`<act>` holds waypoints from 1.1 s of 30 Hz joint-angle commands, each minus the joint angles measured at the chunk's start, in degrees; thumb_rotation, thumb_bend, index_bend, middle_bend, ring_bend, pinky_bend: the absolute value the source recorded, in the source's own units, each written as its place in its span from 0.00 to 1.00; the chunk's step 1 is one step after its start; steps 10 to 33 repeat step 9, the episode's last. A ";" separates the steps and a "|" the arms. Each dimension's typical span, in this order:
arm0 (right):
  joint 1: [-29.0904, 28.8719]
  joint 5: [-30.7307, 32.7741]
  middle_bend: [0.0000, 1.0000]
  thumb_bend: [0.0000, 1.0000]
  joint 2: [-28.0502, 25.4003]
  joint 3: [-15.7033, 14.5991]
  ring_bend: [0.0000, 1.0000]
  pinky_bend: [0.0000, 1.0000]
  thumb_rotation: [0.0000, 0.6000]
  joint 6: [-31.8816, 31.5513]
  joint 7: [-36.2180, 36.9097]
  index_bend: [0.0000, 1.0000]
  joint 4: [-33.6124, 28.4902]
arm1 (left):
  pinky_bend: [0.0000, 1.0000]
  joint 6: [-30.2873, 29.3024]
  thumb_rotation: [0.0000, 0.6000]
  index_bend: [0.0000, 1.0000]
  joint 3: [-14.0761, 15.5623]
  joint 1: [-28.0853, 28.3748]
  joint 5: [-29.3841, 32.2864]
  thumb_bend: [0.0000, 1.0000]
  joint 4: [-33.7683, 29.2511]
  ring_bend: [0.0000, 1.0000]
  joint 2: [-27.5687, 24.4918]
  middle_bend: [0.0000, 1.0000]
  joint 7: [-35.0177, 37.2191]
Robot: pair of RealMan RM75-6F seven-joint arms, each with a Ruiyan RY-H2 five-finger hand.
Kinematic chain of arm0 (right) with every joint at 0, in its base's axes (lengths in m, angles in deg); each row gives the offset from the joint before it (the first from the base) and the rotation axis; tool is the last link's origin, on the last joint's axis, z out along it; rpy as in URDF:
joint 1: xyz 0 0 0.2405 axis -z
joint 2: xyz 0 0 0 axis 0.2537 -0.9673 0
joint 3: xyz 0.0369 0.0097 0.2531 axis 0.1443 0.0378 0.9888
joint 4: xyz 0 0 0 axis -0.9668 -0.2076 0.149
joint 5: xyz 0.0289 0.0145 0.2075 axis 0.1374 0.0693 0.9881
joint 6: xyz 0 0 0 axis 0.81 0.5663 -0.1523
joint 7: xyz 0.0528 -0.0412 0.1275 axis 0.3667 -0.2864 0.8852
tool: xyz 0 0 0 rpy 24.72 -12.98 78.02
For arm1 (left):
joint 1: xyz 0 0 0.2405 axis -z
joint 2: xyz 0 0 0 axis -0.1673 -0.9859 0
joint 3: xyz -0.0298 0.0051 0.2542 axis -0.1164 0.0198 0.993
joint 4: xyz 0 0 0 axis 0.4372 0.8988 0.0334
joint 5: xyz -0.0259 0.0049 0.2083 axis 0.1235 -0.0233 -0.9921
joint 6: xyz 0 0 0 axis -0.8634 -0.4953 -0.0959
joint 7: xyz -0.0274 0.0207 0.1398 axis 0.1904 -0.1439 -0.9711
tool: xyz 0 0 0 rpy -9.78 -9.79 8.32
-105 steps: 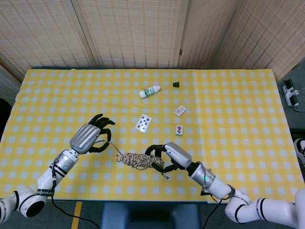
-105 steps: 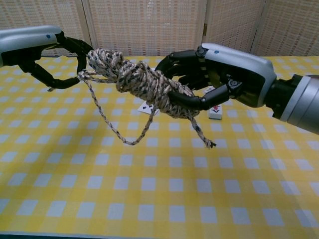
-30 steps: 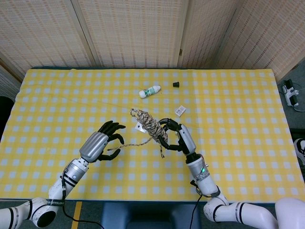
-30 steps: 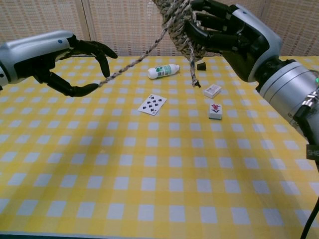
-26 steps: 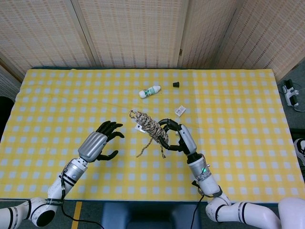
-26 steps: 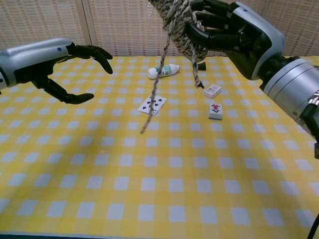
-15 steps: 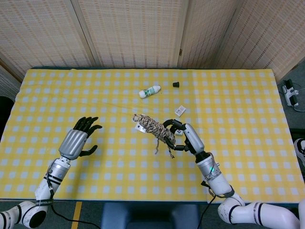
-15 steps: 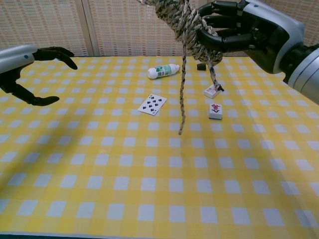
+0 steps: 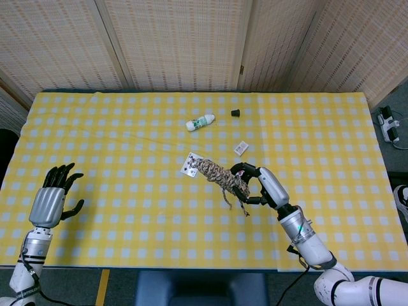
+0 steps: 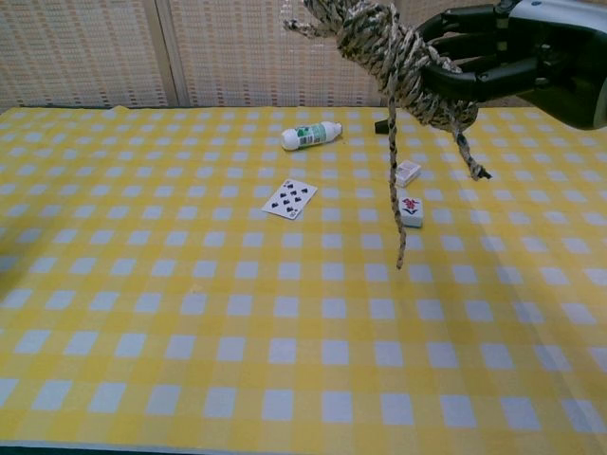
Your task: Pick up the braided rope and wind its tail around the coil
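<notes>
The braided rope (image 9: 220,175) (image 10: 394,57) is a tan-and-dark coil held up off the table. My right hand (image 9: 266,186) (image 10: 517,62) grips its near end with the fingers wrapped around it. Two loose tails hang down from the coil: a long one (image 10: 394,180) and a short one (image 10: 469,156). My left hand (image 9: 52,199) is far off at the left edge of the table, empty, with its fingers spread. It does not show in the chest view.
On the yellow checked tablecloth (image 9: 127,127) lie a small white bottle (image 9: 200,122) (image 10: 312,136), a playing card (image 9: 191,164) (image 10: 289,198), a small black cap (image 9: 235,113), a white tile (image 9: 241,148) (image 10: 406,172) and a mahjong tile (image 10: 411,210).
My left hand let go of the tail and drew back to the far left. The tail now hangs straight down. My right hand carried the coil slightly right and higher.
</notes>
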 commanded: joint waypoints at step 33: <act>-0.19 -0.22 0.69 0.78 0.39 -0.75 0.73 0.56 1.00 0.60 0.49 0.84 0.77 | 0.00 -7.20 1.00 0.27 2.44 -8.17 -2.03 0.36 -2.30 0.06 -2.80 0.08 2.36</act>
